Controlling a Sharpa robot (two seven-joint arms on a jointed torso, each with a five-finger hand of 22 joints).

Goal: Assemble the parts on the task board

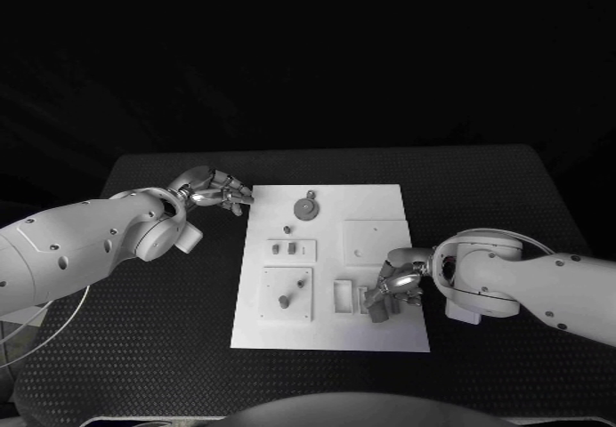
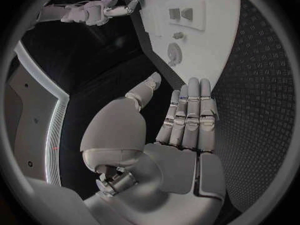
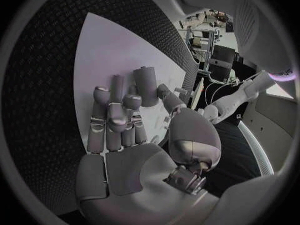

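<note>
Task board centred on bench; one hand at each side edge.

The task board [image 1: 331, 267] has bare bench [image 1: 514, 196] on all sides. The left hand [image 1: 215, 192], fingers extended and empty, hovers off its far-left corner. The right hand [image 1: 395, 286] rests over the near-right edge beside grey parts [image 1: 344, 295]; it grips a grey part.

The task board [image 1: 385, 200] lies mid-table [image 1: 154, 356], with parts [image 1: 305, 207] on it.

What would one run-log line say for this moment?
left hand: open, at task board far-left corner | right hand: over board's near right, gripping a grey part | other parts: on board
</note>
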